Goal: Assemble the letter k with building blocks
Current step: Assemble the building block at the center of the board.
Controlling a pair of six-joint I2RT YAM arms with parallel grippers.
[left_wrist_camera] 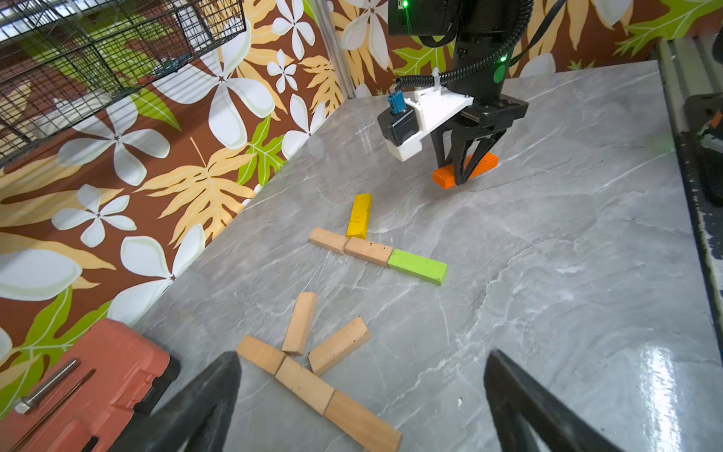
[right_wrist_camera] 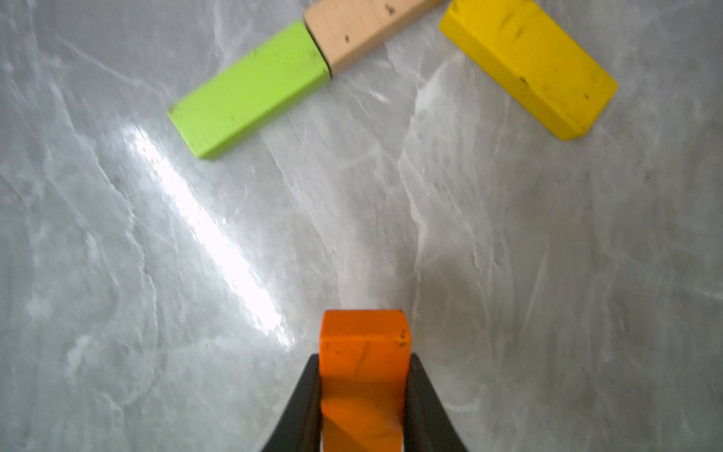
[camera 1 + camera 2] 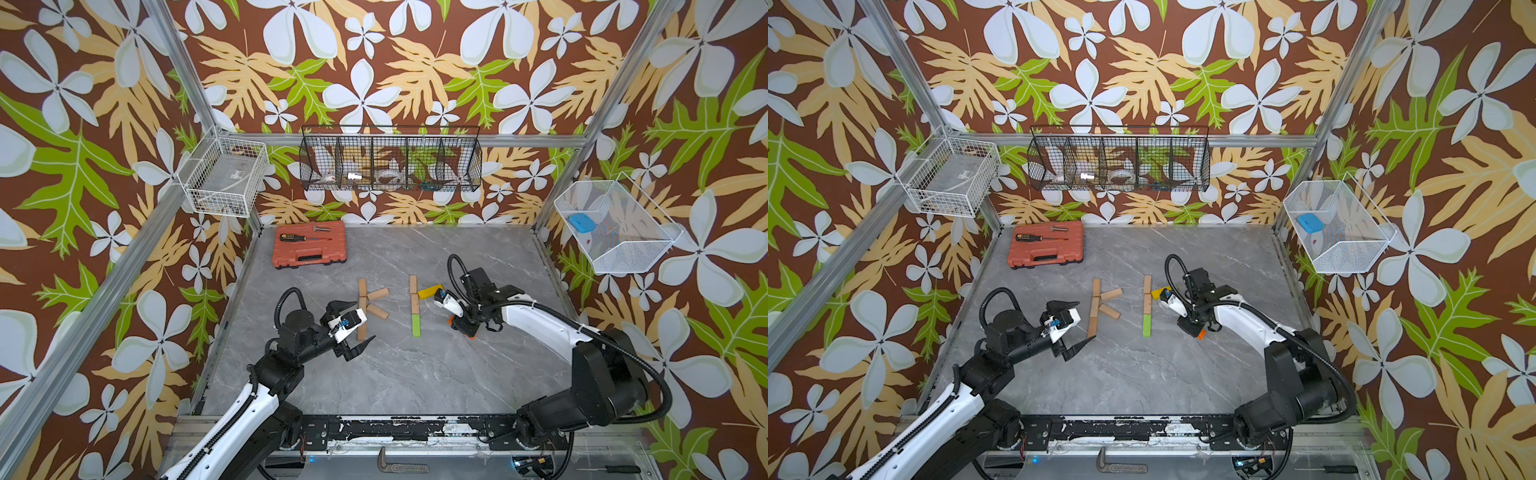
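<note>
Plain wooden building blocks (image 3: 362, 307) lie as a straight column with two slanted arms (image 1: 338, 344) at its right. Beside it, two wooden blocks (image 3: 413, 297) and a green block (image 3: 416, 325) form a second line, with a yellow block (image 3: 429, 291) slanting off it. My right gripper (image 2: 364, 375) is shut on an orange block (image 2: 364, 340), low over the table to the right of the green block (image 1: 418, 267); it also shows in the left wrist view (image 1: 465, 172). My left gripper (image 1: 363, 354) stands wide open over the lower end of the wooden column, holding nothing.
A red-orange tool case (image 3: 309, 244) with a screwdriver on it lies at the back left of the grey table (image 3: 415, 374). A black wire basket (image 3: 390, 160) and two white baskets (image 3: 226, 176) (image 3: 615, 226) hang on the walls.
</note>
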